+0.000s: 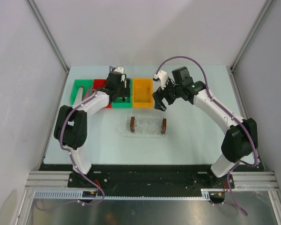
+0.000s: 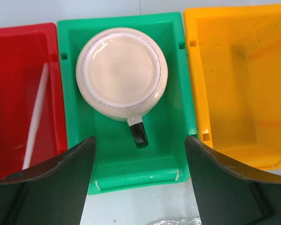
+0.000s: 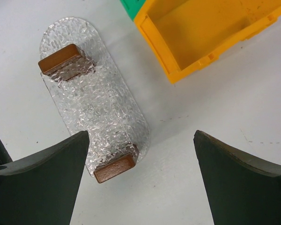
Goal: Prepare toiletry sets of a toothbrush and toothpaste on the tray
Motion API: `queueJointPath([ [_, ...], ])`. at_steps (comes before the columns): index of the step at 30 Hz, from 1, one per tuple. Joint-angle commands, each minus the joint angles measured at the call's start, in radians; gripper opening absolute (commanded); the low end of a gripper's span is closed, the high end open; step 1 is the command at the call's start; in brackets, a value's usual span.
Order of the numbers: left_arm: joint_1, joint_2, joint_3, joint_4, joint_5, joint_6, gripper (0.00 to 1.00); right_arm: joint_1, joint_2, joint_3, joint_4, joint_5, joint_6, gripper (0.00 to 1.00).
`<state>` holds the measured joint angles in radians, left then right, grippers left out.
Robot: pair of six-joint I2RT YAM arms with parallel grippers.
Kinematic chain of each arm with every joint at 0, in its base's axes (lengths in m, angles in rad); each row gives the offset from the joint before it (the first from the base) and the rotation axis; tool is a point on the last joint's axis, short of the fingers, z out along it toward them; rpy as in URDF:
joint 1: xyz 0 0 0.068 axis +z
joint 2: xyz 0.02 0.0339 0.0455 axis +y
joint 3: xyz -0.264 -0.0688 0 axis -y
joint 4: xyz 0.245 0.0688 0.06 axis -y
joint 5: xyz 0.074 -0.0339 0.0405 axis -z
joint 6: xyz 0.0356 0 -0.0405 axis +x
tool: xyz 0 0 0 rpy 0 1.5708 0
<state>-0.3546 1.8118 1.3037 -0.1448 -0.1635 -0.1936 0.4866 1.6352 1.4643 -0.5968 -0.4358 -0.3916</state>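
Jaws spread empty on left gripper [image 2: 139,145] and right gripper [image 3: 140,136], we judged pickup pending: the slim white plastic toothbrush [image 2: 37,117] lay in the red plastic bin [image 2: 11,61] just left of the green plastic bin [image 2: 168,157], needing a leftward reach.

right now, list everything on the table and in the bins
tray: 1, clear with brown end blocks, mid-table
red bin: 1, red, back row
toothbrush: 1, white, in red bin
green bins: 2, green, either side of red bin
cup: 1, white, in green bin beside orange bin
pale long item: 1, unidentifiable, far-left green bin
orange bin: 1, orange, right end of row
left gripper: 1, black, open, above cup
right gripper: 1, black, open, just right of orange bin
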Motion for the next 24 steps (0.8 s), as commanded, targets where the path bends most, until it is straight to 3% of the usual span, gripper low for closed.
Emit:
queueJointPath([
  [1,-0.018,0.026,0.051,-0.006,-0.022,-0.058,0.8,-0.013,-0.026,-0.012,0.008,-0.03,0.02,1.0],
  [13,-0.017,0.121,0.086,-0.009,-0.056,-0.112,0.66,-0.042,-0.026,-0.036,0.009,-0.069,0.025,1.0],
  [24,-0.011,0.168,0.108,-0.01,-0.088,-0.153,0.61,-0.046,-0.02,-0.038,0.008,-0.08,0.025,1.0],
])
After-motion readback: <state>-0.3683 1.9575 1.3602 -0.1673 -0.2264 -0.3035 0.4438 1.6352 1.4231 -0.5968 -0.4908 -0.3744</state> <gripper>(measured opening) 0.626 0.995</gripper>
